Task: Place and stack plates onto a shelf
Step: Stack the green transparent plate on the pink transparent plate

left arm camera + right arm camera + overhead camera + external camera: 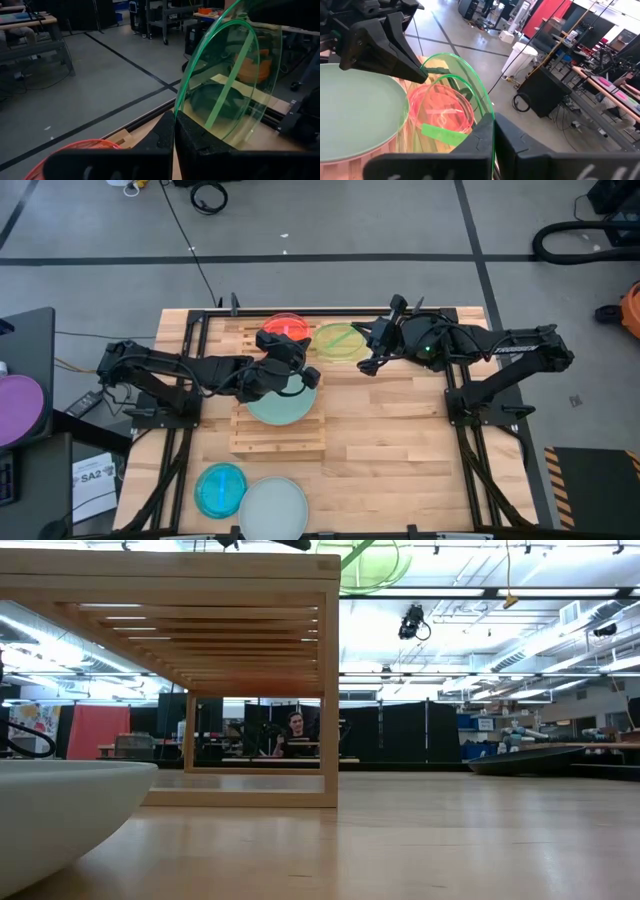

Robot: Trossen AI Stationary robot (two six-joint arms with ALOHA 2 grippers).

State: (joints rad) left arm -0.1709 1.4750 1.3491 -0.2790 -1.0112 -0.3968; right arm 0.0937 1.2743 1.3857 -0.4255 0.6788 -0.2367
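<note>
A small translucent green plate with a green stripe hangs above the table's far middle, high over the shelf top in the low view. My right gripper is shut on its right rim. My left gripper is shut at its left rim. A pale mint plate lies flat on the light-wood slatted shelf. A translucent red plate lies flat on the shelf behind the mint plate. A blue plate and a whitish plate lie flat at the near edge. My left gripper pinches the green plate's rim between its two fingers, on the side toward the table's left. The fingers come roughly level from the left. The plate is lifted clear and tilted on edge. My right gripper pinches the opposite rim between its two fingers, coming from the table's right. The plate stretches away from it toward my left gripper, clear of the table and above the red plate.
A purple disc lies on a side stand left of the table. Black frame rails run along the table's sides. The whitish plate's rim fills the low view's near left. A person sits far behind the table.
</note>
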